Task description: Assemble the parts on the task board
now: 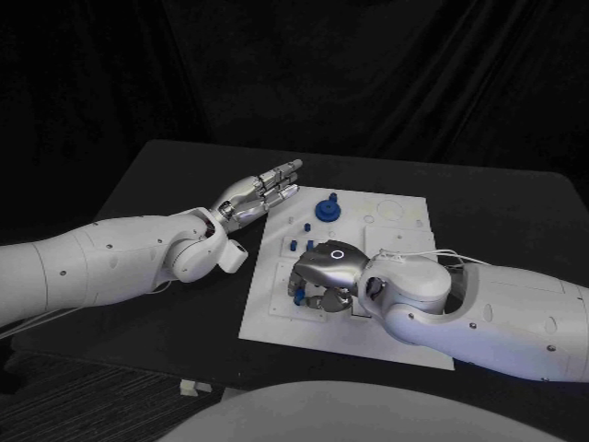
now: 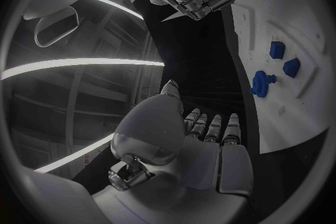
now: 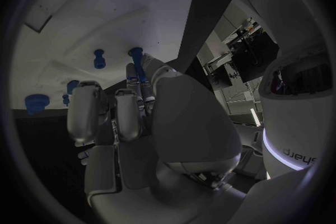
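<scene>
Nearest the robot, the right hand [image 1: 324,272] is seen lowered over the near left part of the white board [image 1: 401,318], its back turned up and its fingers curled down toward the surface. Small blue parts [image 1: 299,293] are glimpsed beneath it, close to the board's left edge, and one of them is seen at the fingertips in the head view, and in the right wrist view it is seen between the thumb and fingers. The step in hand is judged to be the picking or seating of a small part at that near left area. Further along the left edge, a short row of blue pegs [image 1: 299,245] is found standing on the board, and beyond these a larger blue knob [image 1: 327,210] is set upright toward the far edge. Just off the board's far left corner, above the black table [image 1: 149,175], the left hand [image 1: 258,195] is held flat with fingers straight and apart, and nothing is carried in it. For the next move, an opening of the right hand would be called for, letting go of the small part and leaving it standing on the board.
</scene>
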`<state>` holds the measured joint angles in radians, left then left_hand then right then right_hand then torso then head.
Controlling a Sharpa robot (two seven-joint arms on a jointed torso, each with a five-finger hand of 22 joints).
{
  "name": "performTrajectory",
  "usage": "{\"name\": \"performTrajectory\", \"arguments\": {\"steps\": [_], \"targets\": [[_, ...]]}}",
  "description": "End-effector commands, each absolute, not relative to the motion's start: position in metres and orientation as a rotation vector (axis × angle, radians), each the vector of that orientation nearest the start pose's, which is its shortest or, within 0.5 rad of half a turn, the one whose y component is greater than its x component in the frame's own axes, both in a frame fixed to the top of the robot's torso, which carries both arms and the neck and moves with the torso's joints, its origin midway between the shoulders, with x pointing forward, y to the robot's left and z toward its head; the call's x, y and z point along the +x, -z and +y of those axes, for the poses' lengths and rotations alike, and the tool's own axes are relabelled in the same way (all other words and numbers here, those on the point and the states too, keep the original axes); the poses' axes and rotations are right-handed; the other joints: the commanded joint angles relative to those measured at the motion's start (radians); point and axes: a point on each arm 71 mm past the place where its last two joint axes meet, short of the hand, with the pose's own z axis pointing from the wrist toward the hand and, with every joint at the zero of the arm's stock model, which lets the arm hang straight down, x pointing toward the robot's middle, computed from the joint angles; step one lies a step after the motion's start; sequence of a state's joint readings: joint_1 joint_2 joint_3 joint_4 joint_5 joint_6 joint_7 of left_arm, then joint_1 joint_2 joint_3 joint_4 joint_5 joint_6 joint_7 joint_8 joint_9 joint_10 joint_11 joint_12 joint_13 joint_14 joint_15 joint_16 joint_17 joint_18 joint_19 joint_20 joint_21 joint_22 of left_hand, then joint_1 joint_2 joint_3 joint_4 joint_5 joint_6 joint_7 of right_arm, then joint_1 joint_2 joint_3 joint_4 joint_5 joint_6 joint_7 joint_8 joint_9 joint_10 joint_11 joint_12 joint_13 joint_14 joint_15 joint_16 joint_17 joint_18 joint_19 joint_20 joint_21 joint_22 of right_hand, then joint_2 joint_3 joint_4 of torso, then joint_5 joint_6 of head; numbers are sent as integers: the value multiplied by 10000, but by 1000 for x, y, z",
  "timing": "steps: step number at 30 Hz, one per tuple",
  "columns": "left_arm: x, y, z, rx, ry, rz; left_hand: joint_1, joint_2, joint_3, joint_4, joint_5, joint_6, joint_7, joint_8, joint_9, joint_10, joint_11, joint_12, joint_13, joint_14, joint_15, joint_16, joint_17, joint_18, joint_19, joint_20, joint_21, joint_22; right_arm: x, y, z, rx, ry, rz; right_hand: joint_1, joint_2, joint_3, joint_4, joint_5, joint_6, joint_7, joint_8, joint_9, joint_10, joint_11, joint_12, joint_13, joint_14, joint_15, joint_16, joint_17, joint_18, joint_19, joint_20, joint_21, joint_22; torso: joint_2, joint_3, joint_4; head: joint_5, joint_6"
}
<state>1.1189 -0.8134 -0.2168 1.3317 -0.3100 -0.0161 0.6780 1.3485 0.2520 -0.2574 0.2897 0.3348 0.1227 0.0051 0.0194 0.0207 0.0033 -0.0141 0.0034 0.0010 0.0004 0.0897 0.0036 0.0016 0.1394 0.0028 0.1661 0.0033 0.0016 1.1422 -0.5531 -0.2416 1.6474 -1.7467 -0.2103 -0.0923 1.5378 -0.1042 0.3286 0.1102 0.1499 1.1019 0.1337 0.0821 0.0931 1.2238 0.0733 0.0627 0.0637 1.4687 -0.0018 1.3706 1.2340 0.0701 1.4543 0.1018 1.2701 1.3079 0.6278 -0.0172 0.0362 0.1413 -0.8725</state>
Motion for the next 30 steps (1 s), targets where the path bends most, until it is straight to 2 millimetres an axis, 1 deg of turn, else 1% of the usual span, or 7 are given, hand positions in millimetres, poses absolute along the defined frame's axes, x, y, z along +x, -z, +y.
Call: {"name": "performTrajectory", "arguments": {"steps": [1,5,7,9,13,21,30], "targets": [[462,267,231,-6864,17062,15941,51,91,47,-38,49,34,69,56,18,-33,13,-34,-10,-4,22,-36,-16,120,-28,62,-33,-16,370,261,-28,-7972,-9064,17318,-19,-117,56,-1,-35,-4,-16,-77,-7,-112,26,-22,-12,115,-10,-71,-17,-45,-81,-5,-25,1763,-6,-5,-25,22,-1],[462,268,231,-6876,17063,15960,51,91,47,-38,49,34,69,56,18,-33,13,-34,-10,-4,22,-36,-16,120,-28,62,-33,-16,370,262,-29,-8025,-9021,17430,-257,-352,-5,151,-118,-553,41,-215,-123,-837,217,-21,-20,67,147,-119,-87,-33,-142,100,-141,1730,-3,-3,-13,12,-1],[462,268,231,-6882,17064,15968,57,93,49,-39,54,59,85,62,22,-33,16,-34,-10,-4,23,-36,-16,120,-28,63,-33,-16,370,263,-30,-8038,-8998,17481,-361,-506,-153,172,-174,-1654,-373,-210,-283,-1748,344,8,-4,-36,194,-217,-232,25,-269,166,-385,1664,-3,-2,-15,16,-1],[462,268,231,-6891,17062,15977,62,94,51,-41,56,83,101,68,26,-33,21,-34,-10,-4,23,-36,-16,120,-28,64,-33,-16,369,263,-30,-8026,-8991,17499,-384,-516,-397,104,-225,-2696,-743,-201,-294,-2519,417,28,4,-129,89,-303,-356,59,-362,119,-549,1622,-2,-2,-21,12,-1],[462,269,232,-6909,17039,15993,66,95,52,-41,57,110,116,75,30,-33,26,-34,-10,-4,23,-36,-16,120,-28,65,-33,-16,370,263,-32,-7943,-8973,17482,-367,-372,-1230,65,-260,-4559,-967,-254,-340,-3898,486,184,34,-336,91,-455,-589,132,-598,114,-1005,1513,-1,1,-19,-1,-1],[461,270,233,-6949,16991,16020,76,93,52,-43,62,151,143,85,36,-33,48,-34,-10,-4,23,-36,-16,121,-28,66,-33,-16,372,259,-42,-7372,-9169,16889,-161,-376,-1739,391,-263,-5463,-1030,-314,-396,-4682,525,455,38,-493,142,-541,-744,193,-769,154,-1347,1436,-4,2,-24,36,-1],[460,270,235,-6974,16976,16017,81,92,53,-45,66,161,150,87,38,-33,53,-34,-10,-4,23,-36,-16,121,-28,66,-33,-16,370,240,-62,-6452,-9760,15437,28,-259,-1782,578,-138,-5095,-1010,-226,-339,-4646,481,835,90,-471,115,-486,-695,185,-733,140,-1297,1456,-8,-6,-17,-20,-1]]}}
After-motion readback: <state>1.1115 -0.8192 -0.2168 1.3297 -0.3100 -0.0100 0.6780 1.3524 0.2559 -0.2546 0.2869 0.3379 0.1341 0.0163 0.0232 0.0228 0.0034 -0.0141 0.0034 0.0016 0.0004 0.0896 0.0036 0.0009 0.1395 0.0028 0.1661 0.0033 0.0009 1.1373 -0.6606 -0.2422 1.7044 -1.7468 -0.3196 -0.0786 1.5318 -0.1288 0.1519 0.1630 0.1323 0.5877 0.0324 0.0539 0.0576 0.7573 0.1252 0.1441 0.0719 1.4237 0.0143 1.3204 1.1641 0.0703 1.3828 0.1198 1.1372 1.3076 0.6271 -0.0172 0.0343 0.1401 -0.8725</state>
